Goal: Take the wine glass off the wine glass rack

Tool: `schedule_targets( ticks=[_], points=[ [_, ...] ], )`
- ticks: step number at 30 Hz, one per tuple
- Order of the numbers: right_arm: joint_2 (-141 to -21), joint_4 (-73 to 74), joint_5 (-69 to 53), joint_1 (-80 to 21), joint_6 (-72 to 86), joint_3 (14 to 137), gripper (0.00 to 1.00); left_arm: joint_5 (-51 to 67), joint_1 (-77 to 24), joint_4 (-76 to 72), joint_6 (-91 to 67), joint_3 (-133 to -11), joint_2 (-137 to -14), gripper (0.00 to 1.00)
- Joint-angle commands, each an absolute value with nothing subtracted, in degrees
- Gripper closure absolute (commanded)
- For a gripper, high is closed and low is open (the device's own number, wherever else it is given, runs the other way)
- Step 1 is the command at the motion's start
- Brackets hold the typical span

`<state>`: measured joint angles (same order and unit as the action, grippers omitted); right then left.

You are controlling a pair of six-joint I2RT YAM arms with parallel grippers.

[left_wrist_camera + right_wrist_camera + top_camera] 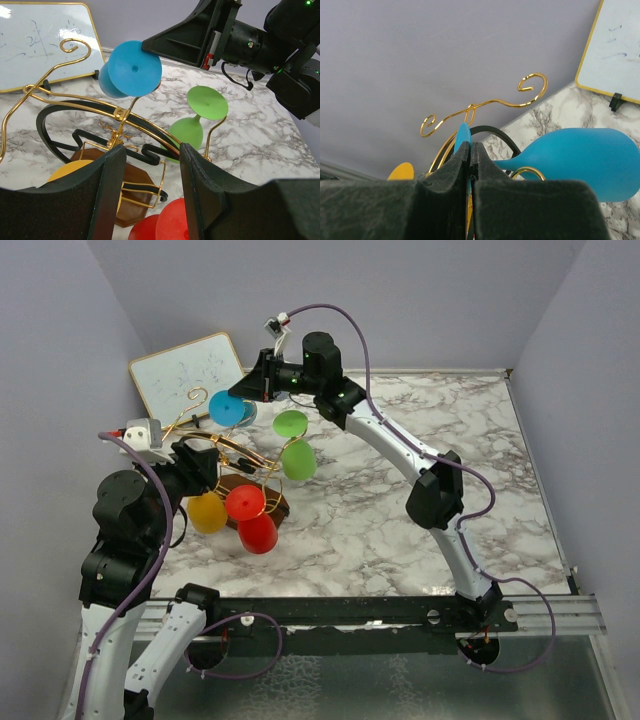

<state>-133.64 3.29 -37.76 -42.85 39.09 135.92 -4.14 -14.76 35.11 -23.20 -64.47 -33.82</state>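
The wine glass rack point(197, 398) is gold wire on a dark brown wooden base point(136, 186); its curled arms show in the right wrist view point(485, 105). A blue wine glass point(232, 410) hangs upside down at the rack's far side. My right gripper point(252, 390) is shut on the thin edge of its round foot point(463, 135); its bowl point(590, 160) lies to the right. My left gripper point(212, 466) is open at the rack's near left, and a gold arm point(150, 127) runs past the gap between its fingers point(200, 180). The blue foot faces the left wrist view point(134, 67).
A green glass point(298, 455), a red glass point(255, 525) and a yellow glass point(207, 512) also hang on the rack. A white whiteboard point(185, 370) leans at the back left. Grey walls close in the marble table point(440, 440) on three sides.
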Motion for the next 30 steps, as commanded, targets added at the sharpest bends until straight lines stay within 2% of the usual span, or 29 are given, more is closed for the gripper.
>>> schedule_targets(
  ticks=[1,14,30],
  points=[
    [-135.7,-3.22,-33.86,-43.51,37.61,137.55,0.99,-4.3,-15.19,33.19,-23.58,-64.68,-34.36,0.51],
    [-130.62,-7.32,-18.34,-42.64,28.95,132.44,0.99,-4.45,-15.18,32.78,-23.37,-64.35,-35.24,0.51],
    [-100.26,-5.28,-4.09,-42.01,6.13,110.81,0.99,3.95,-15.2,25.4,-27.0,-64.84,-39.98,0.5]
  ],
)
